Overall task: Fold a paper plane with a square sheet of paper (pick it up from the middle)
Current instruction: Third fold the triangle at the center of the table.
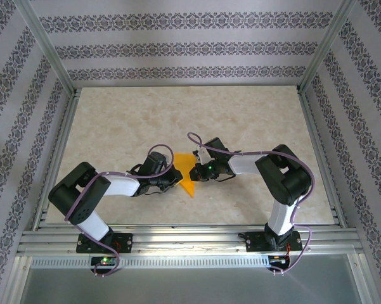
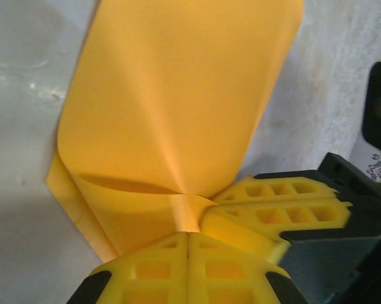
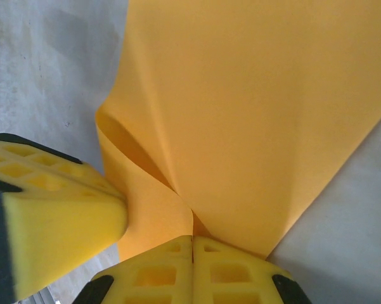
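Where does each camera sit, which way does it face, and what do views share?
Top external: above and behind the bases, looking down at the table; both arms, left gripper and right gripper pinching the square sheet of paper.
Left wrist: on the left arm, facing along its shut fingers to the pinched sheet.
Right wrist: on the right arm, likewise facing its shut fingers and the sheet.
Shared: each wrist view catches the other gripper's fingers.

The left arm [image 1: 92, 196] and right arm [image 1: 282, 180] have black joints, white shells and black bases bolted on the metal rail [image 1: 190, 240], one toward each end of it. A purple cable [image 1: 190, 135] loops along each. The left gripper [image 2: 188, 236] and right gripper [image 3: 192, 239] carry yellow fingers [image 2: 177, 253] moulded with square hollows, on black mounts.
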Controlling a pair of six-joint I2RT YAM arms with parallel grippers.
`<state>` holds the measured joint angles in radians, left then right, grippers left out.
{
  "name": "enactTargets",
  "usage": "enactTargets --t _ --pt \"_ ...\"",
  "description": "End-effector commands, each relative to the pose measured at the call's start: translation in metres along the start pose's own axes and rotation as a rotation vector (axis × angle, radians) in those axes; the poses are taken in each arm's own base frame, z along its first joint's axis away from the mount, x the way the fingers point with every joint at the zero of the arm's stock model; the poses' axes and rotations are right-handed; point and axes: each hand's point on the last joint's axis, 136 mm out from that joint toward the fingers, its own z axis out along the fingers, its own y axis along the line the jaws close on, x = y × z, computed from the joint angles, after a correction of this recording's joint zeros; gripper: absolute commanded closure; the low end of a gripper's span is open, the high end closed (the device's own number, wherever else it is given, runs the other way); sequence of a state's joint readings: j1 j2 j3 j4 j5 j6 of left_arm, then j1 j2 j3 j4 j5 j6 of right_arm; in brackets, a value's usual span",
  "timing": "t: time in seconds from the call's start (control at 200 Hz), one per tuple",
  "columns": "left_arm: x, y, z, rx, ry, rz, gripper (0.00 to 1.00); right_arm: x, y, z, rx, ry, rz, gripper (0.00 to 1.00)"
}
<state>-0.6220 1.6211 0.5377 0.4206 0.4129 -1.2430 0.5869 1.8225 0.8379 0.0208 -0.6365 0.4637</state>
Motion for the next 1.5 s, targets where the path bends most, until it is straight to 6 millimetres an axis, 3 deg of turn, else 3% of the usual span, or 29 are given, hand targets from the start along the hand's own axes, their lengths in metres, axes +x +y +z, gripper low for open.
enactTargets --t 0.0,0.16,0.47,0.51,0.744,0.819,0.949,1.069,1.239,1.494 --pt "0.003 0.003 0.003 0.01 -0.007 0.016 1.0 0.026 -0.039 0.012 0.153 0.072 0.036 1.0" --pt "0.004 0.02 0.001 -0.034 -0.022 -0.004 1.0 0.03 -0.041 0.013 0.153 0.083 0.045 1.0" --pt "0.01 0.031 0.008 -0.057 0.01 0.007 1.0 0.014 -0.011 0.009 0.045 0.063 0.015 1.0" --pt "0.011 0.031 0.008 -0.062 0.01 0.007 1.0 0.009 -0.008 0.005 0.041 0.048 0.016 0.94" --pt "0.012 0.029 0.009 -0.039 0.018 0.013 1.0 -0.016 0.03 -0.023 -0.051 -0.032 0.013 0.8" --pt "0.012 0.028 0.011 -0.033 0.02 0.011 1.0 -0.018 0.024 -0.031 -0.014 -0.041 0.04 0.76" --pt "0.012 0.026 0.01 -0.025 0.021 0.013 1.0 -0.015 0.006 -0.05 0.105 -0.092 0.078 0.73" --pt "0.011 0.025 0.009 -0.023 0.012 0.01 1.0 -0.014 0.027 -0.064 0.036 -0.129 0.058 0.79" --pt "0.01 0.021 0.009 -0.02 0.014 0.014 1.0 0.01 0.07 -0.045 -0.113 0.005 0.062 0.92" --pt "0.01 0.019 0.01 -0.01 0.015 0.018 1.0 0.027 0.061 -0.017 0.027 0.07 0.054 0.99"
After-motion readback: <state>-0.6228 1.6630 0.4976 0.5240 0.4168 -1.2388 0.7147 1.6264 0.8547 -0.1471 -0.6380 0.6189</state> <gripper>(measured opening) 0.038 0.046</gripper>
